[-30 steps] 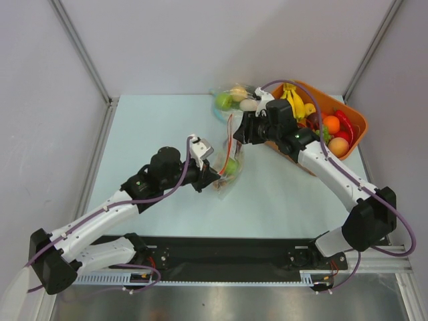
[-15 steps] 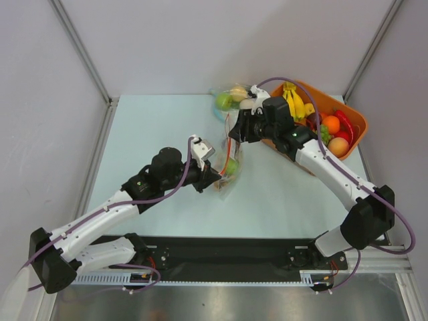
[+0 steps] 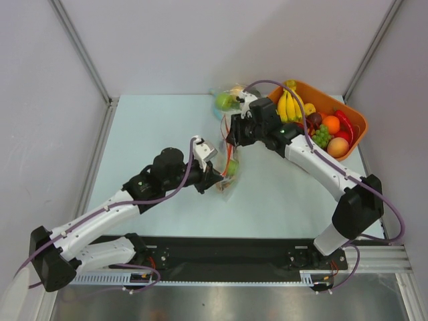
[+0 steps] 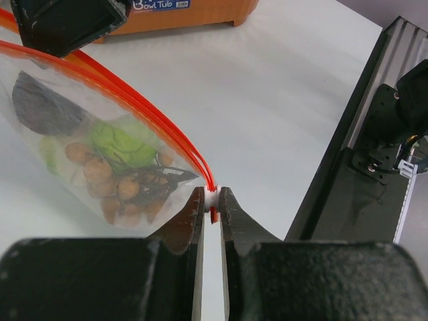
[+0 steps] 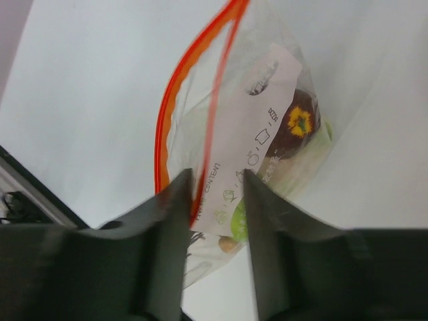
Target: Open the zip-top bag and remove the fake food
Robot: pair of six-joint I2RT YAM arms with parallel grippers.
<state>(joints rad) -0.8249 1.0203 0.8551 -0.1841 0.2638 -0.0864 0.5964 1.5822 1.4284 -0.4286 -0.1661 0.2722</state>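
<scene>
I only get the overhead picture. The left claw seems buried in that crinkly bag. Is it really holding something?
Observer: Yes. Its wrist camera shows the left gripper pinched shut on the end of the orange zip strip, at the corner of the zip-top bag.
Operator: And the other claw?
Observer: The right gripper has its jaws apart, around one side of the bag's mouth.
Operator: Is the bag open?
Observer: Partly. The strip's two sides are parted, but the fake food sits inside.

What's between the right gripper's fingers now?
One lip of the bag, its orange zip strip and white label, seen in the right wrist view; the jaws stand apart.
</scene>
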